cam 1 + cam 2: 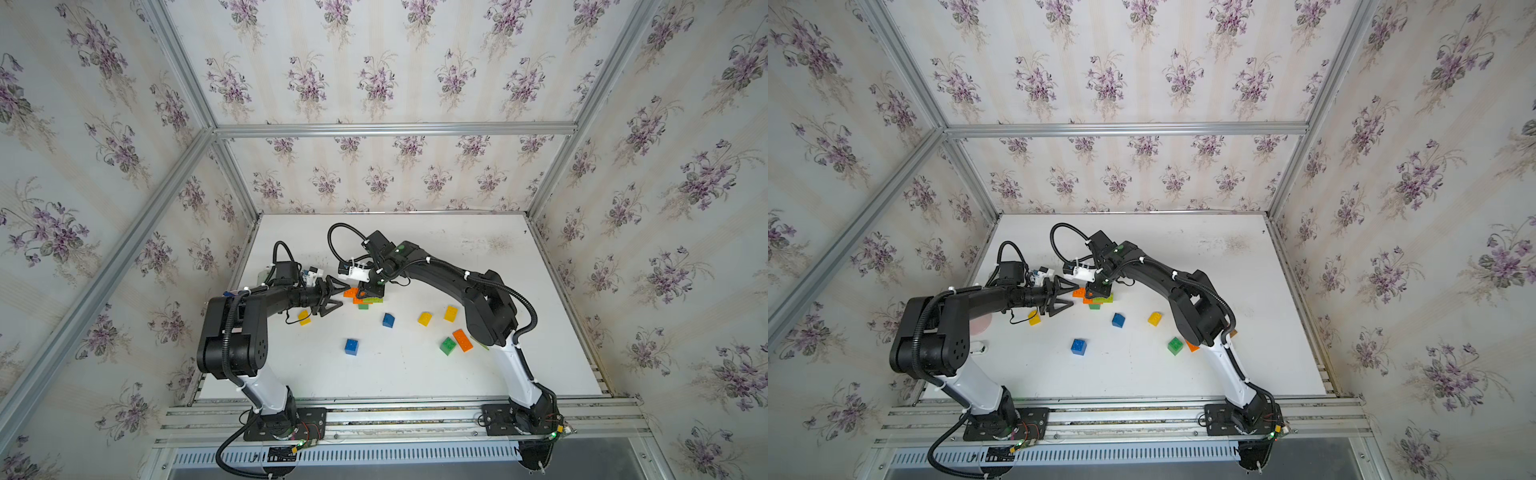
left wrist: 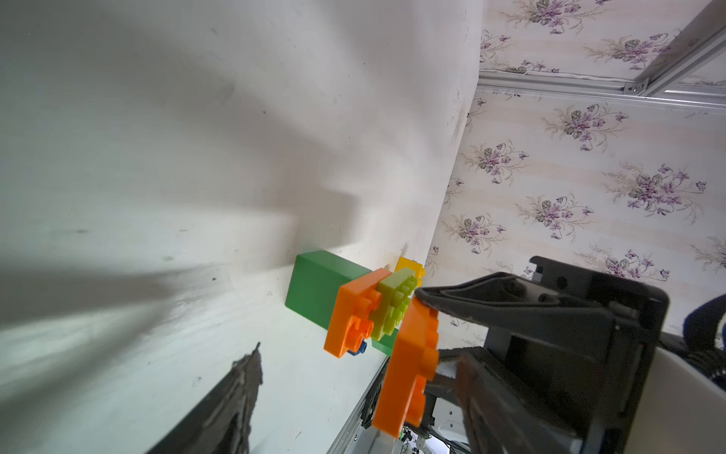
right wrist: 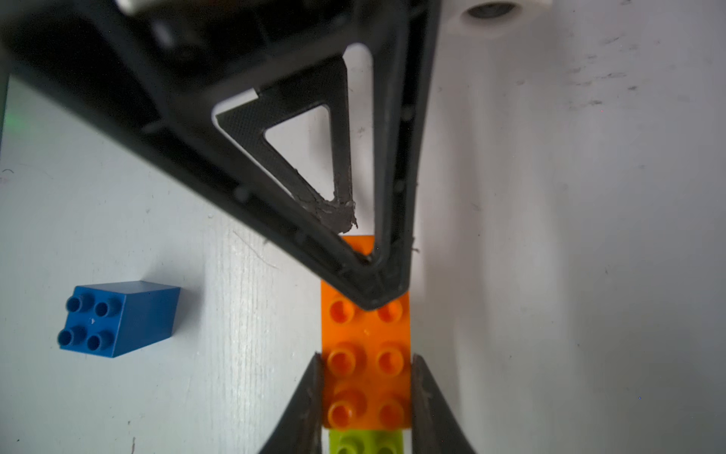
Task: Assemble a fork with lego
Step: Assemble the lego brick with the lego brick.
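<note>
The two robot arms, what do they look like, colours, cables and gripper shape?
Both arms are black with a white lower link, on black base plates. Ribbed black cables loop along them, fastened with white ties. The left gripper and right gripper have black triangular, open-framed fingers. Small green lights glow on them.

loose bricks lie right of the joined bricks

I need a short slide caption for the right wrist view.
Right gripper clamps an orange brick; a blue brick lies apart.
</note>
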Controlling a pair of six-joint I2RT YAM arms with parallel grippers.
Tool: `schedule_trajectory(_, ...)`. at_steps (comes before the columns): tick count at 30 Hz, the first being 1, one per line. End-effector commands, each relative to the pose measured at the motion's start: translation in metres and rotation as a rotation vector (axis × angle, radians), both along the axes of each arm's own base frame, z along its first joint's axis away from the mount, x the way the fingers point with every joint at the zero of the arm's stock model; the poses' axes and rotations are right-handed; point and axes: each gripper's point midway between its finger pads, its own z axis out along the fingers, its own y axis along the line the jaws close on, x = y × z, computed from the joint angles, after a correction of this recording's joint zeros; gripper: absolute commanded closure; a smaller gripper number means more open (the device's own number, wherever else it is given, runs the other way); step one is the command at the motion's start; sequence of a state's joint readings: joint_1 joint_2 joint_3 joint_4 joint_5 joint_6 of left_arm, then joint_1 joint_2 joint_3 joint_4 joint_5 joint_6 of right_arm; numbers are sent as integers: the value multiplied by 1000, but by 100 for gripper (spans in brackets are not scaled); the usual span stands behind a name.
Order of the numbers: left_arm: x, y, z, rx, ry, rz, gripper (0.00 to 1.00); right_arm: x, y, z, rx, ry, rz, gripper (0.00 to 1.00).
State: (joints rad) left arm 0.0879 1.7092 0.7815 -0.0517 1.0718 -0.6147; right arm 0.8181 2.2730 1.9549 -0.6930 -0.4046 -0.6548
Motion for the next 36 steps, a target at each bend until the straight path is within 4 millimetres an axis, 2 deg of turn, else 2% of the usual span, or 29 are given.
schedule_trajectory(1, 6, -1, 4, -7, -36, -1, 21, -3, 6, 1, 24, 21, 15, 77)
schedule_trajectory(8, 6, -1, 1, -7, -31, 2, 21, -3, 8, -2, 27, 45, 0, 77)
schedule_trajectory(13, 6, -1, -2, -17, -30, 4, 21, -2, 5, -13, 1, 55, -18, 77)
schedule_trajectory(22, 4, -3, -6, -17, -18, -4, 25, 1, 3, -14, -8, 43, -31, 77)
schedule_trajectory(36, 0, -6, -15, -12, 3, -16, 32, 1, -13, -34, -88, 46, -72, 78)
